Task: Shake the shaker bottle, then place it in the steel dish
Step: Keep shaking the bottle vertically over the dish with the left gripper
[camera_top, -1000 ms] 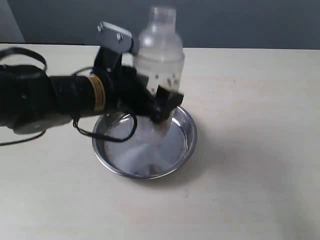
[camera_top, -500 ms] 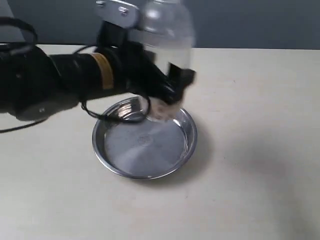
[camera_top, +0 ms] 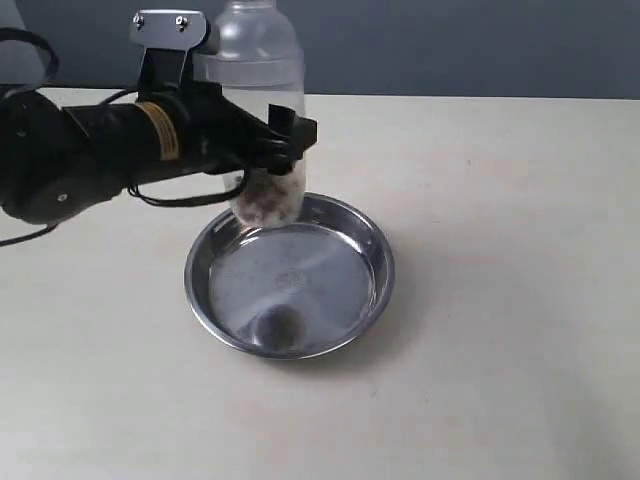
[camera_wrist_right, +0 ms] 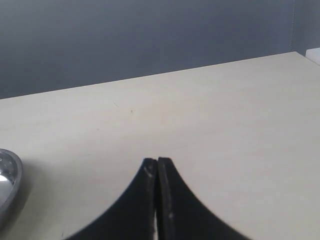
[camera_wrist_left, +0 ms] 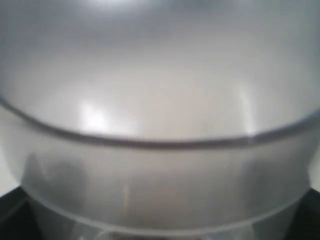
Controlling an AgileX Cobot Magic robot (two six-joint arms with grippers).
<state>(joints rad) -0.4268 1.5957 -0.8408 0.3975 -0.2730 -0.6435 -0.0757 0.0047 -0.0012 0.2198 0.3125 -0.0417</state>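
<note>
The frosted shaker bottle (camera_top: pixel 262 100) hangs upright in the air over the far left rim of the steel dish (camera_top: pixel 372 300). Brownish granules lie at the bottle's bottom, and its cap runs off the top of the exterior view. My left gripper (camera_top: pixel 275 140) is shut on the bottle's middle, reaching in from the left. In the left wrist view the bottle's (camera_wrist_left: pixel 160 100) frosted wall fills the picture but for the dark fingers in the lower corners. My right gripper (camera_wrist_right: pixel 158 161) is shut on nothing, well above bare table, with the dish's rim (camera_wrist_right: pixel 7 175) at the picture's edge.
The beige table (camera_top: pixel 500 200) stretches out around the dish, with a dark grey wall (camera_top: pixel 450 40) behind it. The left arm's black body and cables (camera_top: pixel 70 160) lie across the table's left side. The right arm stays outside the exterior view.
The left gripper swung the bottle a little up above the dish, then left. It now hangs over the dish's far left rim, granules settled at the bottom.
</note>
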